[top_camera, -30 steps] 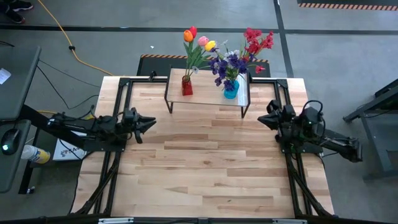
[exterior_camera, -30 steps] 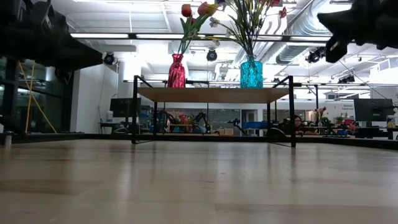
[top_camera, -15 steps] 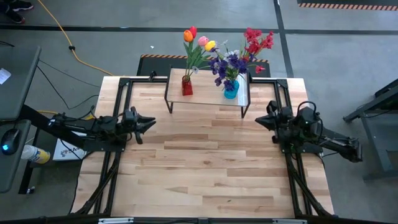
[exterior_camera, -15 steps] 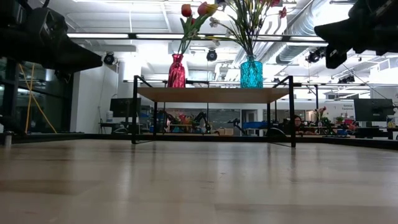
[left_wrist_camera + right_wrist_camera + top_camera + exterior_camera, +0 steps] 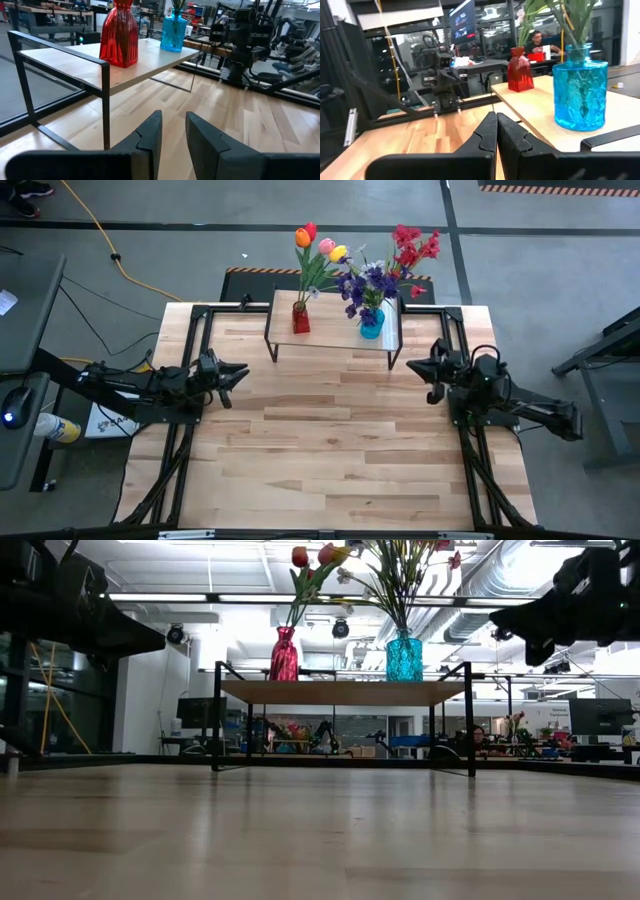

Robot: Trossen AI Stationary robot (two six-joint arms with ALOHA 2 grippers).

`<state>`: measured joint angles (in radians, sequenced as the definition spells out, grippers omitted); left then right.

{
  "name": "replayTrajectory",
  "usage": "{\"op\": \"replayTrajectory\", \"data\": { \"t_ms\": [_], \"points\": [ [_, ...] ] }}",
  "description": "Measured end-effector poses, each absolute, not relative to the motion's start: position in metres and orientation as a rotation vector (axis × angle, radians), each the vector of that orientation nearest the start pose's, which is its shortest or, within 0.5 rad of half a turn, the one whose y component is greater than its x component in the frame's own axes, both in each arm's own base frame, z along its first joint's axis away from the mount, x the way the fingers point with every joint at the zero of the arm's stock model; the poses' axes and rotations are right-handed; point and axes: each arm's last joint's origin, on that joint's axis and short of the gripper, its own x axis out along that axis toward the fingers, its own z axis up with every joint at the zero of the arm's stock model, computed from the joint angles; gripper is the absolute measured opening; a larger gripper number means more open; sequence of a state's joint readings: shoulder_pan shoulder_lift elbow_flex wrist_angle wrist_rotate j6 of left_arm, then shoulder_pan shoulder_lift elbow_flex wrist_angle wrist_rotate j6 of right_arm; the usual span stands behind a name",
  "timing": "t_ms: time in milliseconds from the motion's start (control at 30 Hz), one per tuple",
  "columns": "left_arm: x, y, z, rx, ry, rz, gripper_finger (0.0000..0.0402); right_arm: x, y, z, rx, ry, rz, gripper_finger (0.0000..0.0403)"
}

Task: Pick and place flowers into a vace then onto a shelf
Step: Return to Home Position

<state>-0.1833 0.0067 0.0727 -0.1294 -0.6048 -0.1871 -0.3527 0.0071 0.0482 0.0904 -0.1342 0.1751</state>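
On the far middle of the table stands the shelf (image 5: 335, 332), a light-wood board on black legs. It carries a red vase (image 5: 300, 318) with orange, red, pink and yellow tulips (image 5: 316, 246), and a blue vase (image 5: 371, 326) with purple, white and red sprays (image 5: 385, 268). Both vases stand upright on their bases (image 5: 284, 653) (image 5: 404, 656). My left gripper (image 5: 243, 370) hovers open over the table's left side, pointing right (image 5: 174, 120). My right gripper (image 5: 410, 367) is shut (image 5: 496, 120) near the shelf's right legs, pointing left.
Black frame rails (image 5: 190, 330) run along the table's left and right sides beside the shelf. Bare tabletop (image 5: 330, 430) lies between the arms and toward the near edge. A person (image 5: 536, 37) sits in the room beyond the table.
My right gripper has moved a little toward the table's left and has come lower, staying shut. The vases, flowers and shelf have not moved.
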Motion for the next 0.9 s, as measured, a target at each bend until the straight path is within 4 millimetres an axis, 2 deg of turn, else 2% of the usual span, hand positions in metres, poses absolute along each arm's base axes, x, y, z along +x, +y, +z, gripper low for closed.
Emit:
{"op": "replayTrajectory", "data": {
  "t_ms": [200, 900],
  "points": [
    [0.089, 0.000, 0.175, -0.160, 0.020, 0.426, 0.0120, 0.091, -0.030, 0.183, 0.135, -0.185, -0.225, 0.0000],
    [0.090, 0.000, 0.175, -0.242, 0.002, 0.426, 0.0120, 0.092, -0.031, 0.174, 0.163, -0.108, -0.262, 0.0000]
  ]
}}
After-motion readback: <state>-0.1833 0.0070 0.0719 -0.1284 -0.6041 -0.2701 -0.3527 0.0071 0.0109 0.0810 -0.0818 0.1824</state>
